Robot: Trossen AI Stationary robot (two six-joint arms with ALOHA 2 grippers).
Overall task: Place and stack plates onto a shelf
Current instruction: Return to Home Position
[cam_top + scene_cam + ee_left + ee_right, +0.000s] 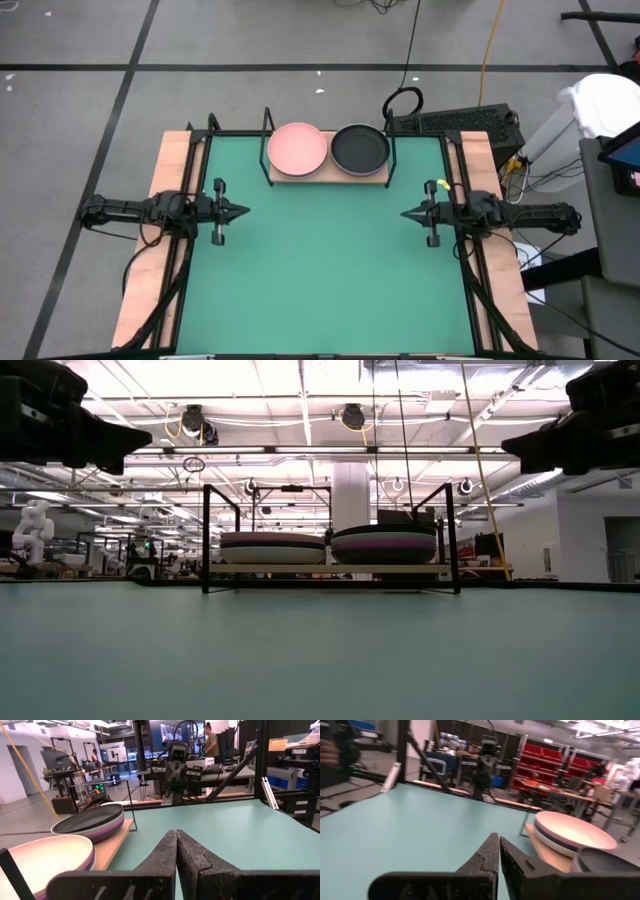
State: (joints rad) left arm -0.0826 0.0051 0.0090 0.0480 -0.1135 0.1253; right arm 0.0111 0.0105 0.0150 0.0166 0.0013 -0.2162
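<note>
Two stacks of plates sit side by side on the light-wood shelf (328,176) at the table's far edge. The left stack is topped by a salmon pink plate (297,147), the right stack by a black plate (360,148); purple and pale rims show beneath (384,546). My left gripper (244,212) is shut and level at the table's left edge, pointing across the green mat. My right gripper (406,214) is shut and level at the right edge, facing it. Both hold nothing.
The shelf's black wire posts (205,538) rise at its corners. A black frame (190,160) borders the green mat (320,270), with wooden strips outside it. Open mat lies between the grippers and toward the near edge. People (212,742) stand in the room beyond.
</note>
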